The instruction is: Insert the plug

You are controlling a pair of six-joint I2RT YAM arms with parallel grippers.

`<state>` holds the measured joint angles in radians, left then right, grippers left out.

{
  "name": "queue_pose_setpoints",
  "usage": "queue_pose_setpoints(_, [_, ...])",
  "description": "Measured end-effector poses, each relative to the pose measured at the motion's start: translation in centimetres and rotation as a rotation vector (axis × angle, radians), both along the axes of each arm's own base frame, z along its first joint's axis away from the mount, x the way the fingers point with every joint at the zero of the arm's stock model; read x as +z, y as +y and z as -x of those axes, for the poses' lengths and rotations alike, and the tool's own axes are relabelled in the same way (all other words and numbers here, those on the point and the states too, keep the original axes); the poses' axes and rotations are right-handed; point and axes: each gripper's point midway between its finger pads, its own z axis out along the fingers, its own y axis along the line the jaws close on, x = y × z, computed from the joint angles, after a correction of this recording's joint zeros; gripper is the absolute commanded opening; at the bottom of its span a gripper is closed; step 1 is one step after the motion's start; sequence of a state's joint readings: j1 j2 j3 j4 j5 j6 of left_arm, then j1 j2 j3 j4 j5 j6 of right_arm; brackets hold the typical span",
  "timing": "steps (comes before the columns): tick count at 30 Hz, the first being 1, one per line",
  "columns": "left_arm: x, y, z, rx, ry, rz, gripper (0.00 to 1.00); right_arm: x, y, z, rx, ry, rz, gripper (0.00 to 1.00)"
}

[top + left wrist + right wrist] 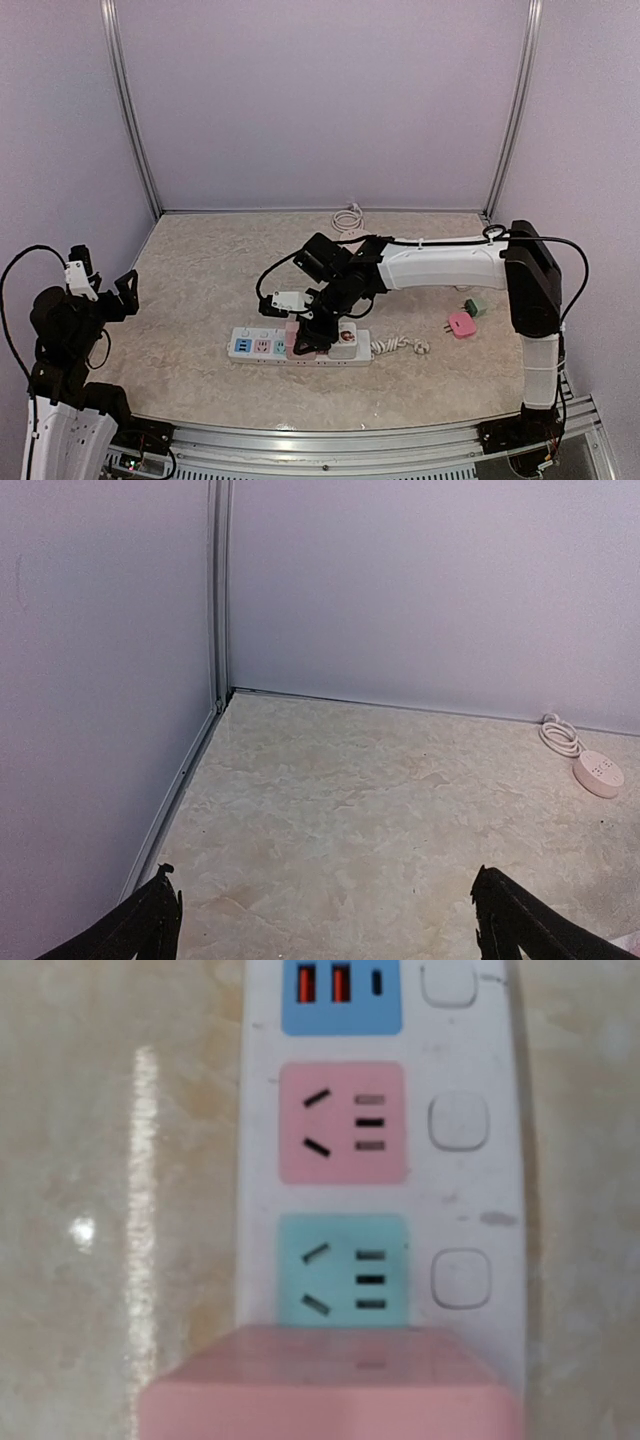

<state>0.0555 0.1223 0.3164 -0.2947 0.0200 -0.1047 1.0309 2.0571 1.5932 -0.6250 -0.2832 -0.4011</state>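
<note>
A white power strip (262,347) lies at the front middle of the table, with pastel sockets on top. My right gripper (306,337) reaches down onto it and is shut on a pink plug (292,333). In the right wrist view the pink plug (330,1388) fills the bottom edge, just over the strip (470,1190), next to the teal socket (343,1272). A pink socket (343,1123) and a blue USB panel (340,995) lie beyond. My own fingers are hidden there. My left gripper (105,272) is open and empty at the far left, its fingertips (160,905) wide apart.
A loose pink plug (461,323) and a green plug (477,307) lie at the right. The strip's coiled cord (402,346) trails to the right. A round pink socket (598,773) with a white cable (348,219) sits by the back wall.
</note>
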Motion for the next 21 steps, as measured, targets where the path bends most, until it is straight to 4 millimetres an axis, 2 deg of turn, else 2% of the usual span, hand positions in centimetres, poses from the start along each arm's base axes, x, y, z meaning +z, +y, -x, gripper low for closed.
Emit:
queue_pose_setpoints(9, [0.0,0.0,0.0,0.0,0.0,0.0,0.99,-0.1,-0.2,-0.3,-0.021,-0.002,-0.002,0.0])
queue_pose_setpoints(10, [0.0,0.0,0.0,0.0,0.0,0.0,0.99,-0.1,-0.2,-0.3,-0.023,0.001,0.0,0.04])
queue_pose_setpoints(12, [0.0,0.0,0.0,0.0,0.0,0.0,0.99,-0.1,-0.2,-0.3,-0.025,0.004,0.004,0.19])
queue_pose_setpoints(14, [0.0,0.0,0.0,0.0,0.0,0.0,0.99,-0.1,-0.2,-0.3,-0.027,0.004,0.004,0.45])
queue_pose_setpoints(16, [0.0,0.0,0.0,0.0,0.0,0.0,0.99,0.0,-0.2,-0.4,-0.031,0.004,0.002,0.8])
queue_pose_setpoints(17, [0.0,0.0,0.0,-0.002,0.0,0.0,0.99,0.1,-0.2,-0.4,-0.035,0.004,0.001,0.92])
queue_pose_setpoints(18, [0.0,-0.1,0.0,-0.004,0.0,0.0,0.99,0.2,-0.2,-0.6,-0.046,0.0,0.005,0.98])
queue_pose_setpoints(21, [0.1,-0.2,0.0,-0.01,-0.003,0.0,0.99,-0.5,-1.7,-1.2,-0.085,-0.015,0.082,1.0])
